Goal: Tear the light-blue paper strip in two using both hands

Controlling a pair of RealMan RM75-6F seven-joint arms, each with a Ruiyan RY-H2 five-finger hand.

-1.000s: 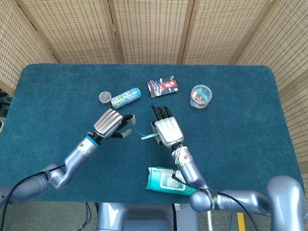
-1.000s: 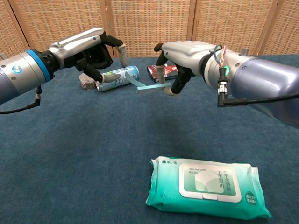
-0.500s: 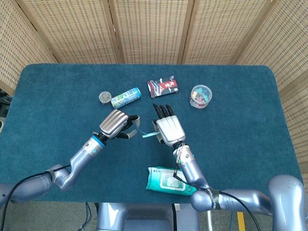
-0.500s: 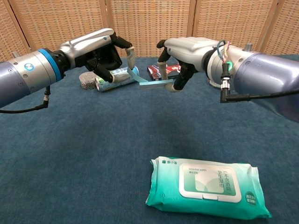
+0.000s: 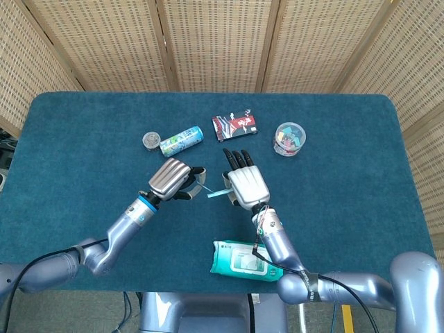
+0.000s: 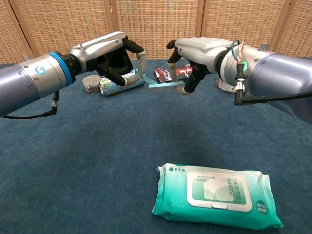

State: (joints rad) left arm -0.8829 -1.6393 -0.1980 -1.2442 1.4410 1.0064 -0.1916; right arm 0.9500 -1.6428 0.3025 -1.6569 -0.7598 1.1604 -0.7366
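Chest view, paper strip (image 6: pixel 158 84) btwn hands, left hand (image 6: pixel 114 55) & right hand (image 6: pixel 195 53) each pinching an end

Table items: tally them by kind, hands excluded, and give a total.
Paper strip: 1
Can: 1
Wipes pack: 1
Small round tin: 1
Dark packet: 1
Clear tub: 1
Total: 6

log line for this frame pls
phase: pre-tear | left hand: holds paper strip | right hand: holds strip | strip: intact, above table

Nothing here reads clearly: the near wet-wipes pack (image 6: pixel 217 195) carries print on its lid label (too small), as does the far can (image 5: pixel 181 140).
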